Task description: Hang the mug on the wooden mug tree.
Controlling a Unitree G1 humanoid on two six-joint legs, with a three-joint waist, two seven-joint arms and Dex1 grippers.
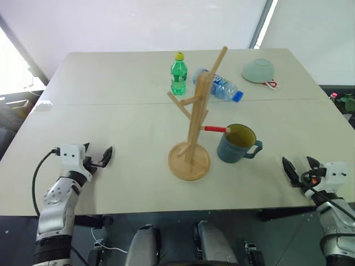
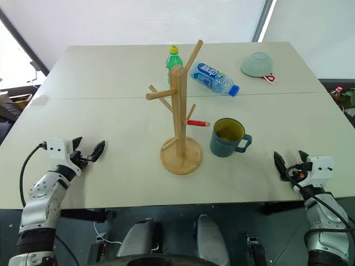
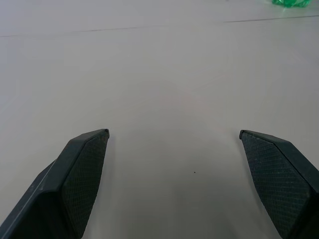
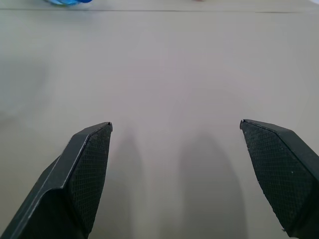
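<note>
The dusty blue-teal mug (image 1: 236,145) stands upright on the table, its handle turned to the right. It sits just right of the wooden mug tree (image 1: 195,123), near the red-tipped peg (image 1: 215,129). My left gripper (image 1: 99,152) hovers open over the near left of the table, far from both, with nothing between its fingers (image 3: 84,169). At the near right edge my right gripper (image 1: 299,164) is open and empty too, a short way right of the mug. Bare tabletop lies between its fingers (image 4: 89,164).
A green bottle (image 1: 178,75) stands behind the tree, and a clear water bottle (image 1: 219,86) lies on its side next to it. A pale green upturned bowl (image 1: 259,70) rests at the far right. A seam (image 1: 111,104) crosses the table (image 1: 122,177).
</note>
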